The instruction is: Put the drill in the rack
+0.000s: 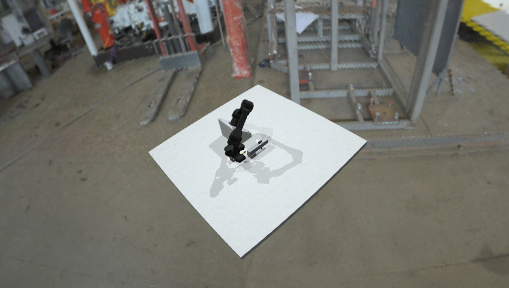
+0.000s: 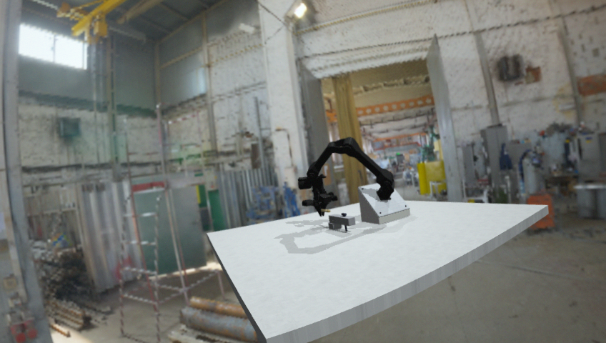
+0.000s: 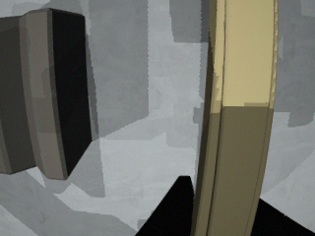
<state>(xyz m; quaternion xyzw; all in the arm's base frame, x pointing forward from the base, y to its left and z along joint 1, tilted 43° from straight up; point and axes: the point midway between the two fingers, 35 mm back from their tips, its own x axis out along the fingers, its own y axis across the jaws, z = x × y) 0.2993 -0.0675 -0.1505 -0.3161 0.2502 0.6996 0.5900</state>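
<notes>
The gripper [image 2: 324, 209] is seen nearly closed on the tan drill [image 3: 239, 112], held above the table [image 2: 382, 271] at the grey block's [image 2: 341, 220] 9 o'clock; a slip could be caused by tilting before the rack is reached.

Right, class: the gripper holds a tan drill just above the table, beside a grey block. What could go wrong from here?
1. The gripper is shut on the tan drill, which reaches well past the fingers, so it could pivot or slip in transit.
2. The grey block sits close beside the drill, and a low swing might strike it.
3. No rack is plainly distinguishable, so the lay-down spot could be misjudged.
</notes>
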